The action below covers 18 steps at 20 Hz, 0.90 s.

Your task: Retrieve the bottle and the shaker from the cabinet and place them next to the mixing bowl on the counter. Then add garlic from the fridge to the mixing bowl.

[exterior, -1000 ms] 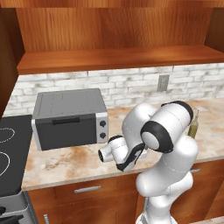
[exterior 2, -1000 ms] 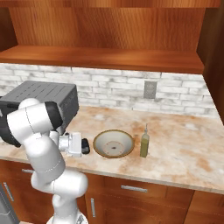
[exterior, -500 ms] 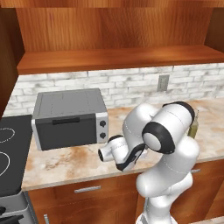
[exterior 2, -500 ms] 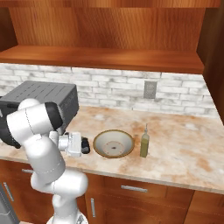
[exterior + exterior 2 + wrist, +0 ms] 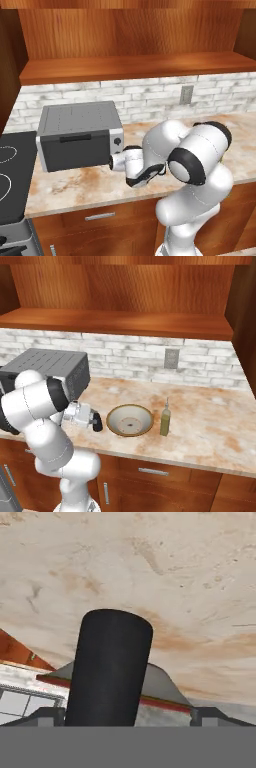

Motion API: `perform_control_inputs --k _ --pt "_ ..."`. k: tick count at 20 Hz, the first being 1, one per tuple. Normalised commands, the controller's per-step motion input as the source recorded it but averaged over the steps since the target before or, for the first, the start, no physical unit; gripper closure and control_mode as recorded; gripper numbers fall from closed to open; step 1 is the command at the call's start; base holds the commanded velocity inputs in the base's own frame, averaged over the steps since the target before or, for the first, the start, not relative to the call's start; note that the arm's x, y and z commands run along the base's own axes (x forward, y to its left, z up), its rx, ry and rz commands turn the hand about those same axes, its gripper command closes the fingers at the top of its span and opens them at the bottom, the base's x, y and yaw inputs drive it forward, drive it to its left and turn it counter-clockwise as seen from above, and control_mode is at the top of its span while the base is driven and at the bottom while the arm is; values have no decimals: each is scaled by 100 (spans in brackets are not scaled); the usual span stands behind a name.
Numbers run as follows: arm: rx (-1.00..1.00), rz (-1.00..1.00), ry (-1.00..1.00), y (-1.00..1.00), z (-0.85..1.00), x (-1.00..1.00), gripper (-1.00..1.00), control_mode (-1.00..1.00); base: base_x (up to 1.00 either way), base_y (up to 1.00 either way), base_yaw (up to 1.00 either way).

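White brick backsplash (image 5: pixel 125 358), wall outlet (image 5: pixel 171 358), toaster oven (image 5: pixel 80 134).

A home kitchen: brick backsplash (image 5: pixel 200 363), wooden cabinet (image 5: pixel 125 291) above the stone counter (image 5: pixel 210 426), toaster oven (image 5: pixel 77 135) and stove (image 5: pixel 10 175) left of the gripper (image 5: pixel 96 422).

A grey toaster oven (image 5: pixel 80 135) sits to the left of a wall outlet (image 5: pixel 171 358).

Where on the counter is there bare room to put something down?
The counter is bare right of the bottle, out to the cabinet side. A strip also lies free before the toaster oven. It is crowded around the mixing bowl, between shaker and bottle.
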Motion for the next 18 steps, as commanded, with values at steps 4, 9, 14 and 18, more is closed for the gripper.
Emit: perform_control_inputs --k 4,9,14,18 --pt "21 0 6 0 44 -21 -100 -100 0 0 0" --pt "24 0 0 0 52 -24 -100 -100 0 0 0" --pt "36 0 0 -5 64 -18 -100 -100 0 0 0" --pt "37 0 1 -3 74 -9 -100 -100 0 0 0"
